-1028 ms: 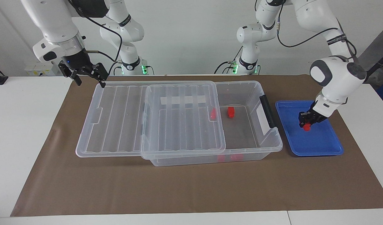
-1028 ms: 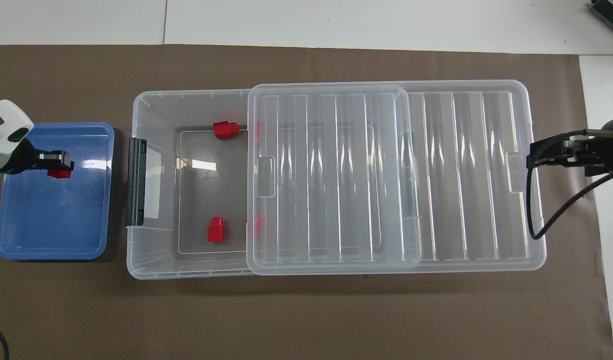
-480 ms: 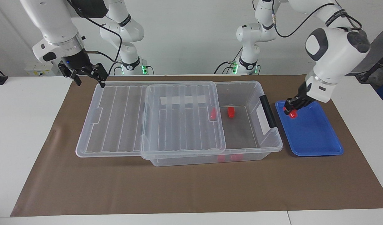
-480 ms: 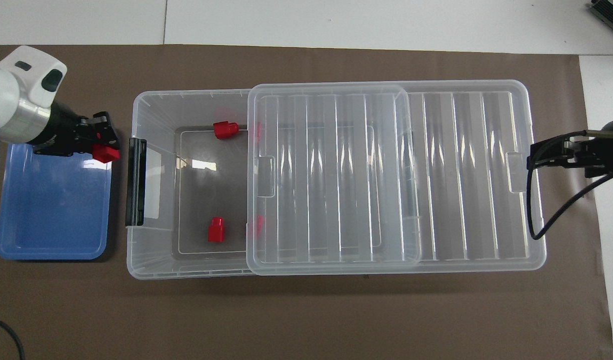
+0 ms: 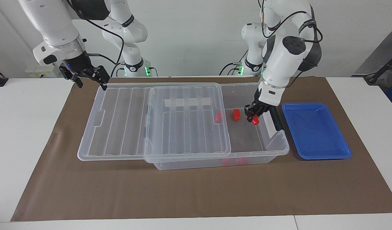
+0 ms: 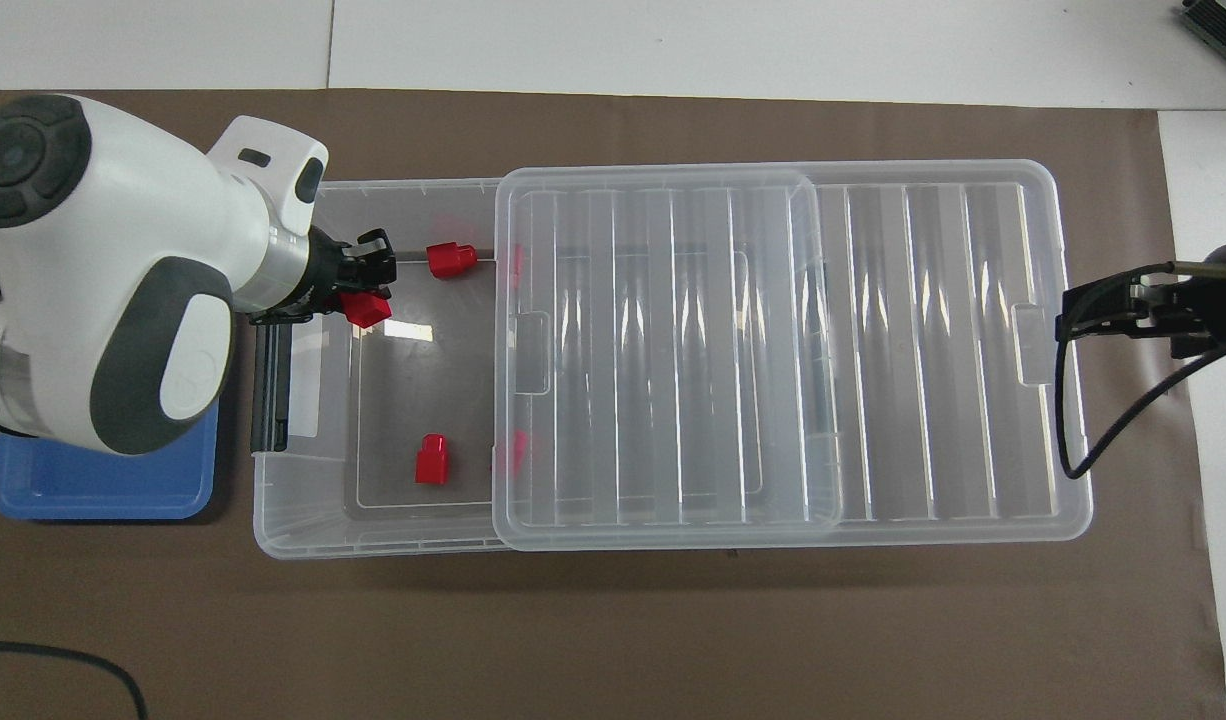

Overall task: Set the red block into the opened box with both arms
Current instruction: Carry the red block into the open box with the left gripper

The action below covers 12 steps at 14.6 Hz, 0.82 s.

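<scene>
The left gripper (image 5: 253,117), clamped on the small red plastic block (image 5: 255,121), hangs over the clear plastic storage box (image 5: 280,145), at its uncovered end by the black handle (image 5: 274,113). Release too soon and it may bounce onto the rim. Four loose red blocks (image 6: 433,459) lie inside. The shallow blue tray (image 5: 324,153) sits empty. Right gripper (image 5: 90,76) waits, spread open, at the slid-back ribbed lid (image 5: 119,121).

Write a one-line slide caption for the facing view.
Left tool holds a small red plastic block over the clear plastic storage box; right tool waits by its lid.
</scene>
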Each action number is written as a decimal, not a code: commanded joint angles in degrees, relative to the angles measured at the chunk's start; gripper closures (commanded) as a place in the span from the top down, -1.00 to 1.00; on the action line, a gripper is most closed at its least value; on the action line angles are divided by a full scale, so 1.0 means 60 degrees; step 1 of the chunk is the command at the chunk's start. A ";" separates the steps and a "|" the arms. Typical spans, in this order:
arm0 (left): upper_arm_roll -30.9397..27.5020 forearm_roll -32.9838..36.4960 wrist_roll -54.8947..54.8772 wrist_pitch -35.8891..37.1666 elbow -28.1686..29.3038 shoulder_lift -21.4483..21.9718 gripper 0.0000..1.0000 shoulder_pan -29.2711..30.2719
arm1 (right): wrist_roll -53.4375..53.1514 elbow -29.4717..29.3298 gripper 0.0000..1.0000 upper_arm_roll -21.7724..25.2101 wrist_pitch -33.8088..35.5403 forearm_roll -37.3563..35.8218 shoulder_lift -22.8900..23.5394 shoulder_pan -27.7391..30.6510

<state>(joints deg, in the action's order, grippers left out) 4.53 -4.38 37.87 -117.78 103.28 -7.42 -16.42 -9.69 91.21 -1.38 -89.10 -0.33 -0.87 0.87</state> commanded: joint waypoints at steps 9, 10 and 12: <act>-0.0169 0.1783 0.0148 -0.3658 0.3015 -0.0036 -1.00 -0.0282 | -0.0099 0.0310 1.00 -0.0048 -0.0195 0.0026 -0.0207 0.0104; -0.0183 0.1872 0.0163 -0.3922 0.3045 -0.0256 -1.00 -0.0267 | -0.0098 0.0325 1.00 -0.0048 -0.0195 0.0026 -0.0207 0.0104; -0.0183 0.1888 0.0178 -0.4144 0.3060 -0.0419 -1.00 -0.0253 | -0.0098 0.0340 1.00 -0.0048 -0.0398 0.0026 -0.0207 0.0104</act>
<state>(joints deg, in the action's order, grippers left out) 4.15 5.33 38.00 -140.23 120.87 -9.17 -17.43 -9.69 91.58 -1.38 -89.45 -0.33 -0.92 0.90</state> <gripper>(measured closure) 0.656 0.000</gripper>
